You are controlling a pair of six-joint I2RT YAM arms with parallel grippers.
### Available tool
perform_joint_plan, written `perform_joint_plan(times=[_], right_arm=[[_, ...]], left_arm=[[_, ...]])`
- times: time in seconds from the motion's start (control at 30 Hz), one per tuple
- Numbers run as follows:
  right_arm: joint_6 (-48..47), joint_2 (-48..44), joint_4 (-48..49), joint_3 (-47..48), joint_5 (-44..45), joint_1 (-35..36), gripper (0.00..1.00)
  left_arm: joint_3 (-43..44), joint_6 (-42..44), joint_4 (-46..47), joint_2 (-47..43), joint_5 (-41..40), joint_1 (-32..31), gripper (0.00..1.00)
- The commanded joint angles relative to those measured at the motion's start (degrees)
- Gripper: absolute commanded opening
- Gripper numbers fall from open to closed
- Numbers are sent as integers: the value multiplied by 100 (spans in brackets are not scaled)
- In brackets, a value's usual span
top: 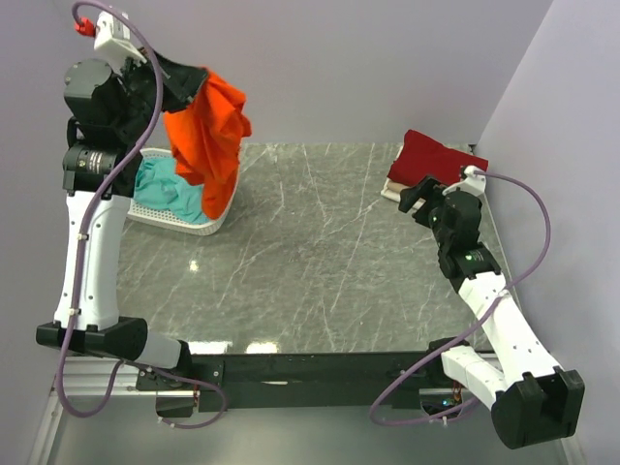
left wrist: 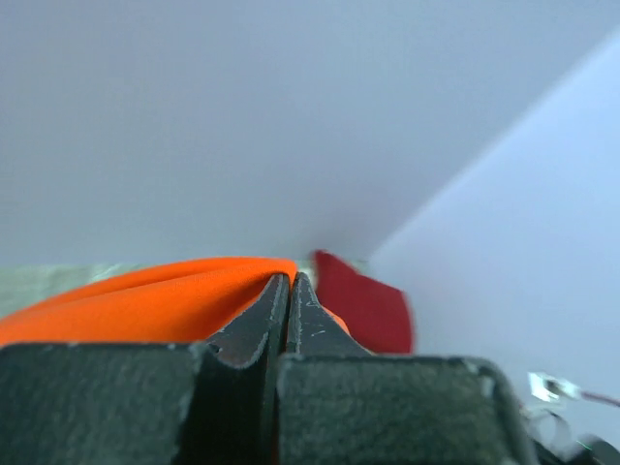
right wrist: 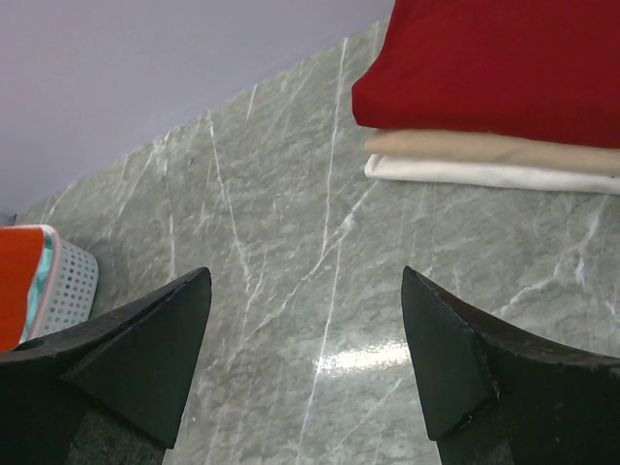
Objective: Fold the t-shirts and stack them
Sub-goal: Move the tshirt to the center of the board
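High at the back left, my left gripper (top: pixel 197 85) is shut on the bright orange t-shirt (top: pixel 208 136), which hangs down over the basket. In the left wrist view the jaws (left wrist: pixel 292 283) are pressed together with the orange cloth (left wrist: pixel 145 300) bulging round them. The teal t-shirt (top: pixel 170 194) lies in the basket. At the back right the dark red t-shirt (top: pixel 436 160) lies folded on the folded tan t-shirt (top: pixel 392 192), with a white one beneath that. My right gripper (top: pixel 415 199) hovers open just in front of this stack, holding nothing (right wrist: pixel 305 276). The red shirt (right wrist: pixel 494 68) rests on the tan one (right wrist: pixel 484 160).
The white lattice basket (top: pixel 179 225) stands at the back left on the grey marble table (top: pixel 310 262). Lavender walls close in behind and on the right. The basket (right wrist: pixel 73 281) also shows at the far left of the right wrist view.
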Motion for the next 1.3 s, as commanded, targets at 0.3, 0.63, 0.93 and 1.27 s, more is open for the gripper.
perform_joint_plan(times=[0.3,0.63,0.93,1.27], right_arm=[[-6,-339,-199,47,152,34,85],[126,-322,-172,-488,-146,43,83],[398,38,-418,-1034,-271,658,77],[1241,750,-1033,-1263,-270,940,74]], left_arm=[[537,-1263,1572,174,1960,-793,0],[-3058,-218,-712,112,-1131,-793,76],[-4755,46,-591,-424,-1512,-1056,83],[-5582,-366,-239,-152,-1248,-1786,77]])
